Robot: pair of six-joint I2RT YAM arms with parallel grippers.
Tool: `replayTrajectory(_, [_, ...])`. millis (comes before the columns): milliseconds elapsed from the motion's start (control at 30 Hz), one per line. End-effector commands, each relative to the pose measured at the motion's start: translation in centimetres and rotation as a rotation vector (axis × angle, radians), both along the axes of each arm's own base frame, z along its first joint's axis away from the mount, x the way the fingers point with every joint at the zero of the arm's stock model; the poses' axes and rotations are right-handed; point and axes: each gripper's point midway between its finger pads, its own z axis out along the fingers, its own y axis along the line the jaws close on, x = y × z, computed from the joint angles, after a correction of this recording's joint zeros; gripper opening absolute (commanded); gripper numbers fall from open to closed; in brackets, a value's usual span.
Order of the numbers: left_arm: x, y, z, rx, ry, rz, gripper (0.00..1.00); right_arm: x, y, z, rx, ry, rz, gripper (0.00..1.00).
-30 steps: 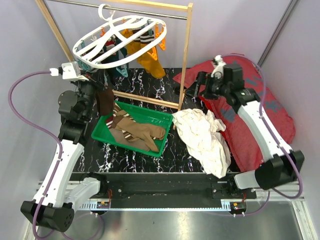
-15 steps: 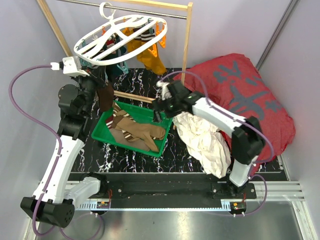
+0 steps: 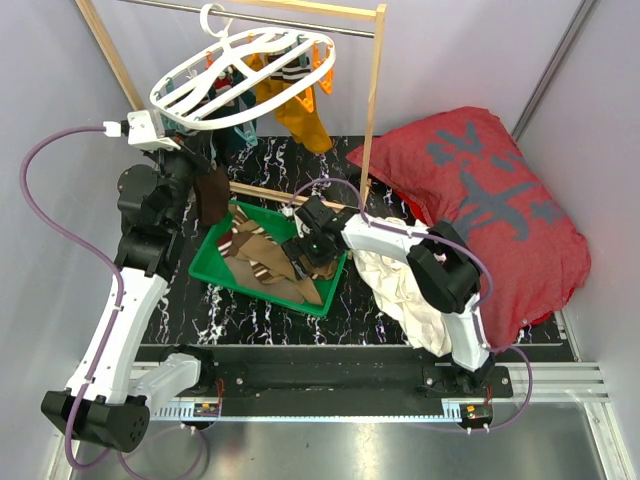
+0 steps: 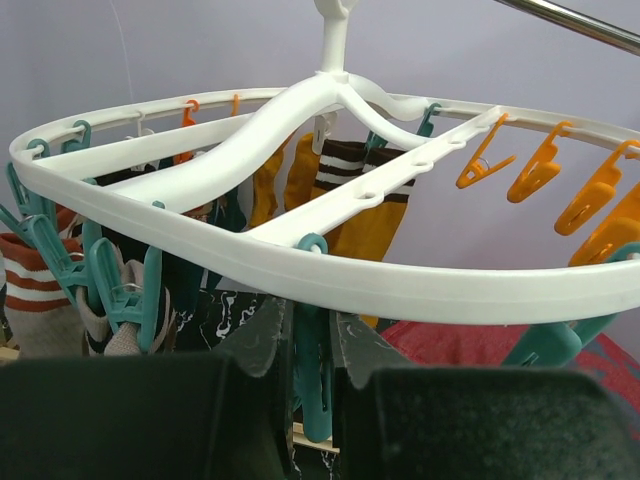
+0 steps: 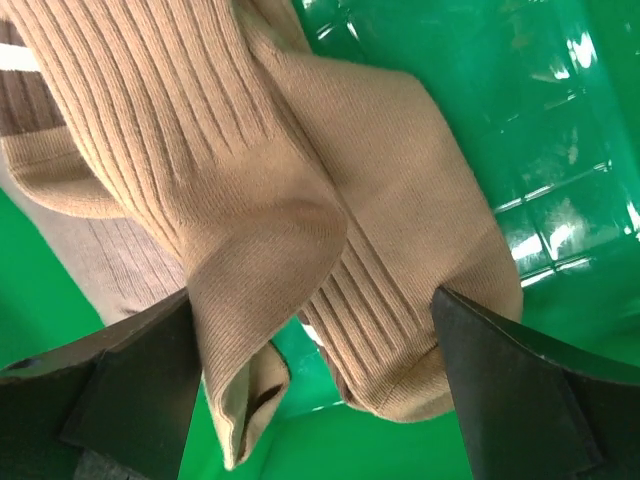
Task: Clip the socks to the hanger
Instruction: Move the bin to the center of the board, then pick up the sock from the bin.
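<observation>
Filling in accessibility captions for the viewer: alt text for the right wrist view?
The right end effector is open, its dark fingers straddling a folded, ribbed tan sock. The sock lies in a shiny green tray, with a darker brown sock beneath it at the left.

Socks lie in the tray, before the hanger; the cushion lies right.

Ribbed matt knit socks, glossy green tray (mirror-bright), smooth plastic hanger
</observation>
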Motion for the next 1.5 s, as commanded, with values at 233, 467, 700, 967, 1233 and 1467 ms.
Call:
replayTrajectory(233, [-0.5, 0.4, -1.5, 0.07, 0.075, 0.02, 0.0, -5.6, -11.4, 0.8, -0.302, 0.053, -0.196, 1.0])
replayTrajectory(467, [-0.4, 0.4, -2.3, 0.08, 0.089, 0.018, 0.0, -2.4, -6.2, 10.8, -0.004, -0.147, -0.112, 0.98])
replayTrajectory(700, [-0.5, 0.2, -2.9, 0.073, 0.099, 0.008, 0.0, -1.5, 1.4, 15.7, 0.227, -0.292, 0.167, 0.9])
replayTrajectory(967, [-0.4, 0.2, -3.6, 0.062, 0.114, 0.009, 0.0, -3.0, 9.1, 13.3, 0.341, -0.327, 0.385, 0.72])
replayTrajectory(1233, [-0.3, 0.0, -4.3, 0.047, 0.13, 0.0, 0.0, -3.2, 11.5, 7.8, 0.325, -0.294, 0.436, 0.47])
replayTrajectory(1467, [-0.5, -0.1, -4.2, 0.046, 0.13, -0.008, 0.0, -5.0, 11.6, 4.5, 0.306, -0.212, 0.482, 0.41])
